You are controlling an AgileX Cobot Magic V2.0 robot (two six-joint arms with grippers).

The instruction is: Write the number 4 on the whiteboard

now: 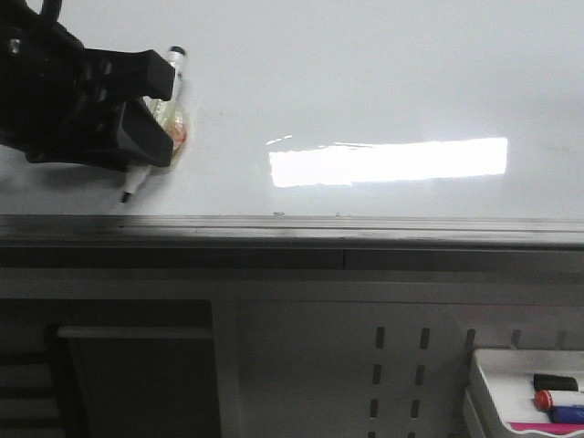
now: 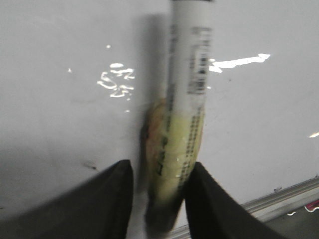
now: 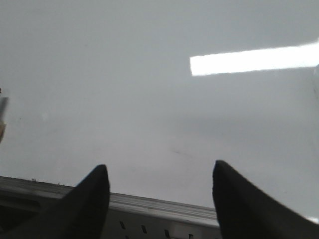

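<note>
The glossy whiteboard (image 1: 365, 82) fills the upper half of the front view, with its grey frame edge (image 1: 365, 228) running below it. My left gripper (image 1: 161, 114) is at the board's left side, shut on a white marker (image 1: 173, 68) wrapped in yellowish tape. The marker's black tip (image 1: 125, 195) points down at the board, close to the frame. In the left wrist view the marker (image 2: 192, 74) sits between the fingers of the left gripper (image 2: 159, 172). My right gripper (image 3: 158, 172) is open over the board's lower edge and holds nothing. The number 4 is out of view; the visible board is blank.
A bright rectangular glare (image 1: 388, 161) lies on the board's middle. Below the frame is a grey panel with slots (image 1: 411, 365). A white tray (image 1: 484, 383) at the lower right holds a black, a red (image 1: 547, 399) and a blue marker.
</note>
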